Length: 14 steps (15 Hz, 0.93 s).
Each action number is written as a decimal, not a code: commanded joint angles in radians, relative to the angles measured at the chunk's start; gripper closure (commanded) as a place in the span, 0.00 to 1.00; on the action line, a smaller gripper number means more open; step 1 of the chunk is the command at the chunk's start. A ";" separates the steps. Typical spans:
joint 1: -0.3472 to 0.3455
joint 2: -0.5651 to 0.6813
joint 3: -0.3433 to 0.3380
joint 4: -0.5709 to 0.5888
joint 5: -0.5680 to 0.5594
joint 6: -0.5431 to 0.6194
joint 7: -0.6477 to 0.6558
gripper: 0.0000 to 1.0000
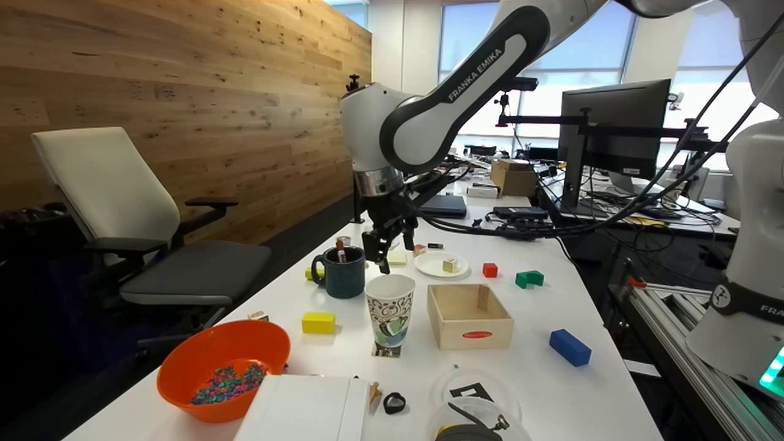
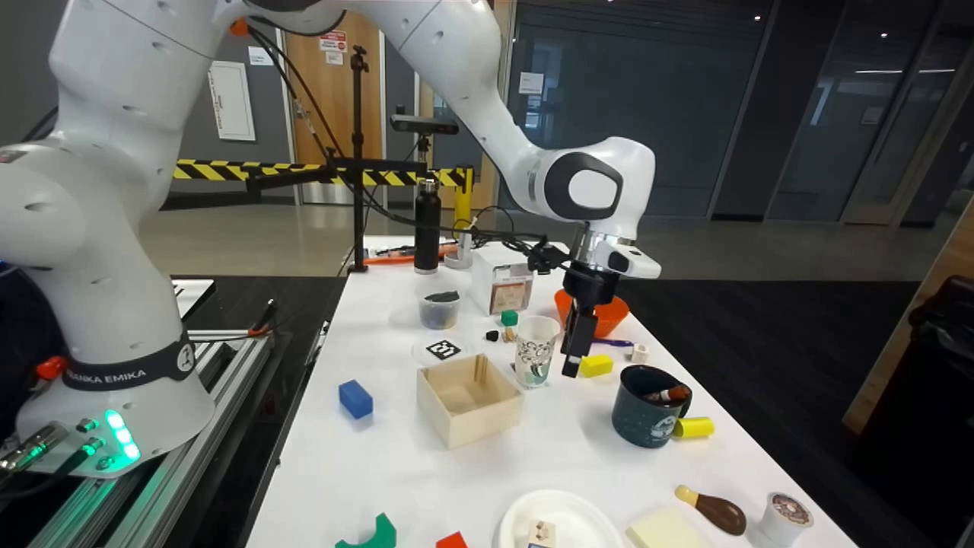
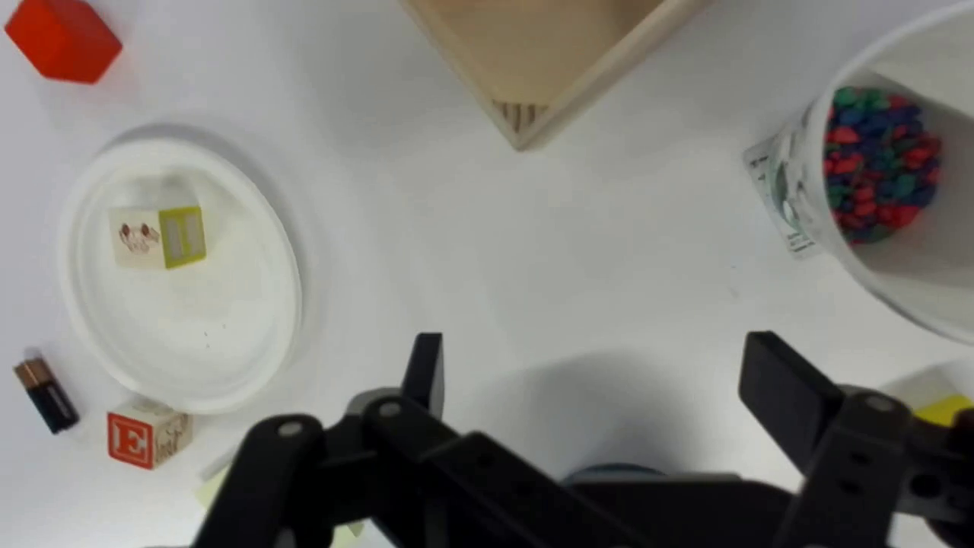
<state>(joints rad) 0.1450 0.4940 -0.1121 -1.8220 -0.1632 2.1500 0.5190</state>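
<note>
On a white office tabletop [image 1: 582,401] stood a speckled mug [image 2: 639,411] and a paper cup [image 1: 391,311] of coloured bits [image 3: 883,164], while my gripper [image 3: 597,373] hung nearby, fingers [image 3: 787,396] spread and empty, apparently nothing grasped yet.

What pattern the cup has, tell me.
Dark swirls above green, on white; the cup shows best in an exterior view.
</note>
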 commanded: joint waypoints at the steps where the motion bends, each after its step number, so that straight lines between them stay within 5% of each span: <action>1: 0.019 -0.092 -0.021 -0.118 -0.001 -0.021 0.153 0.00; 11: 0.043 -0.178 -0.009 -0.253 -0.015 0.030 0.738 0.00; 12: 0.013 -0.119 0.011 -0.185 -0.008 0.001 0.639 0.00; 14: 0.020 -0.132 0.014 -0.202 -0.009 0.003 0.700 0.00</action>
<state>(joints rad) 0.1847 0.3619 -0.1187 -2.0255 -0.1636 2.1558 1.2144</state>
